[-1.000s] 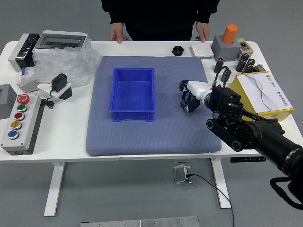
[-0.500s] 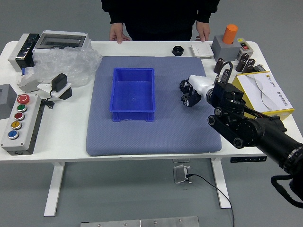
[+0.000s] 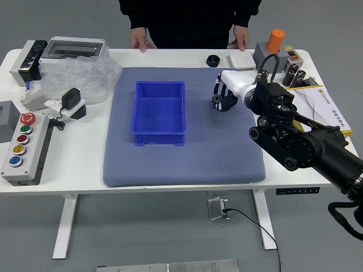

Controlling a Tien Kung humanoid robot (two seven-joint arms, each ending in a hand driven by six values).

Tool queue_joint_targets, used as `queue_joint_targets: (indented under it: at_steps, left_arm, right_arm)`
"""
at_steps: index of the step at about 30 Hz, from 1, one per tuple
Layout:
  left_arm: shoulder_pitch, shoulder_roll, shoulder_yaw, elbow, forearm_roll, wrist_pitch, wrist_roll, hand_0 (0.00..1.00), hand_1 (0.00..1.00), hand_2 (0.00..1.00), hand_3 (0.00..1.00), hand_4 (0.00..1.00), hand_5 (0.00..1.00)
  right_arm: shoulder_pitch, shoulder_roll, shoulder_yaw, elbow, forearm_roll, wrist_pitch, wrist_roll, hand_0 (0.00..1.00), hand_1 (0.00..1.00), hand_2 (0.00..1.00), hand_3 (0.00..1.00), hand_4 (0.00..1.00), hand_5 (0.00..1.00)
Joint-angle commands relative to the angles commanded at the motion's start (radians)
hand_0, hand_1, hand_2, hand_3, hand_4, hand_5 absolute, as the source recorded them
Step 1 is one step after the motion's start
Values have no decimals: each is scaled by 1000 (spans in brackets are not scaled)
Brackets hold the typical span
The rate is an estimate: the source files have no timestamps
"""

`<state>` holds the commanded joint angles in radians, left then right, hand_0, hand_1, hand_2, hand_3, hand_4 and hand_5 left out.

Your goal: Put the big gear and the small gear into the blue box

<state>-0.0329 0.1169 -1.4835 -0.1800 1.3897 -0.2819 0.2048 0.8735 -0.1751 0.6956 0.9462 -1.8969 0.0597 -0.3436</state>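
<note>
While the blue box (image 3: 160, 107) is sitting at left, what looks like a gear (image 3: 216, 101) is showing under the right hand (image 3: 237, 83), its grip impossible to tell; picking seems to be underway, next requiring a secure hold on the way to the box.

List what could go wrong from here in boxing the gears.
The right hand hides its grasp area, so a poor hold on a gear might go unnoticed. The blue box's raised wall could catch a gear carried too low. Nothing visibly holds the box, so a bump might shift it.

Solid blue box (image 3: 159, 137).
</note>
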Motion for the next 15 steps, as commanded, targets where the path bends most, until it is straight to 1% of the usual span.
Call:
queue_joint_targets:
  at_steps: [3, 7, 10, 15]
  left_arm:
    - [0, 1, -2, 0, 3, 0, 0, 880, 834, 833, 876, 807, 336]
    - [0, 2, -5, 0, 8, 0, 0, 880, 834, 833, 876, 807, 336]
    - [1, 3, -8, 0, 12, 0, 0, 880, 833, 833, 876, 807, 336]
    - [2, 4, -11, 0, 21, -1, 1, 880, 833, 833, 876, 807, 336]
  right_arm:
    - [11, 3, -2, 27, -4, 3, -4, 624, 449, 413, 432, 748, 2]
    - [26, 19, -10, 55, -6, 5, -7, 624, 449, 413, 432, 748, 2]
    - [36, 37, -19, 60, -4, 8, -8, 628, 453, 413, 436, 748, 2]
    - [55, 80, -22, 53, 0, 8, -8, 628, 454, 414, 436, 749, 2]
